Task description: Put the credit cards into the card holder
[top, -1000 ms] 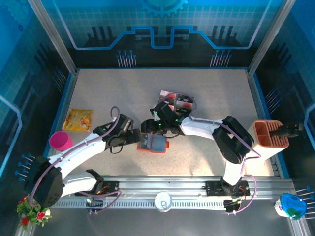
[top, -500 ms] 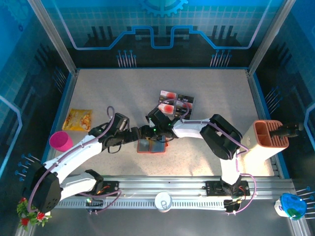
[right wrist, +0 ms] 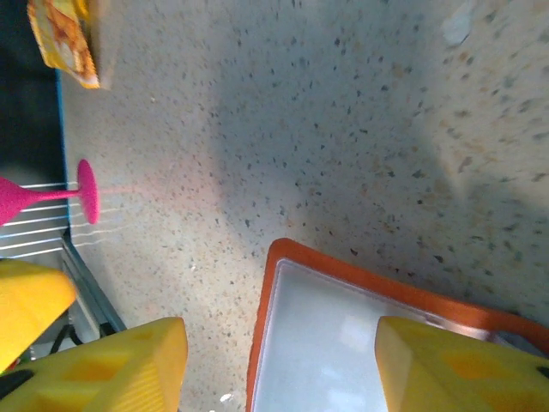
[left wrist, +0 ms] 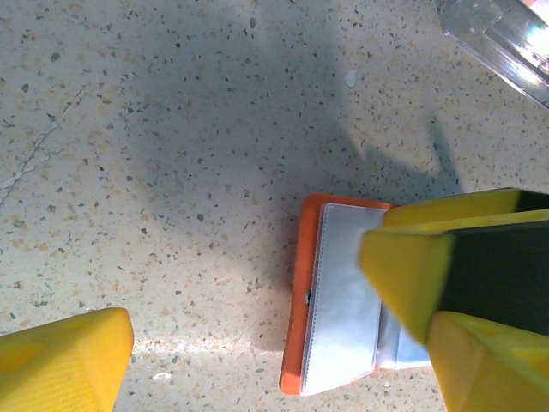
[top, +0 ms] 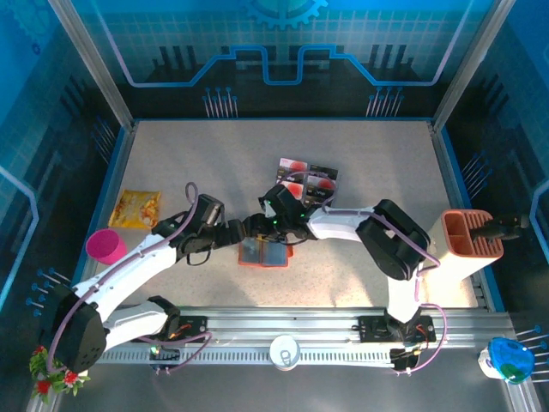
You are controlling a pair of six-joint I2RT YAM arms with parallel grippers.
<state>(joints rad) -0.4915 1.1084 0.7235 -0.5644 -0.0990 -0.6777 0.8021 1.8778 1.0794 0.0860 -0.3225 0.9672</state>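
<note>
The speckled table (top: 369, 163) sits inside blue-lit walls. From above, the left gripper (top: 244, 232) and right gripper (top: 276, 225) meet over the card holder (top: 262, 254). The credit cards (top: 310, 178), dark with red patches, lie just beyond it. The left wrist view adds detail: the orange-red cover lies flat, grey-blue pocket up, with one yellow finger over it. Both grippers' jaws stand spread, gripping nothing.
</note>
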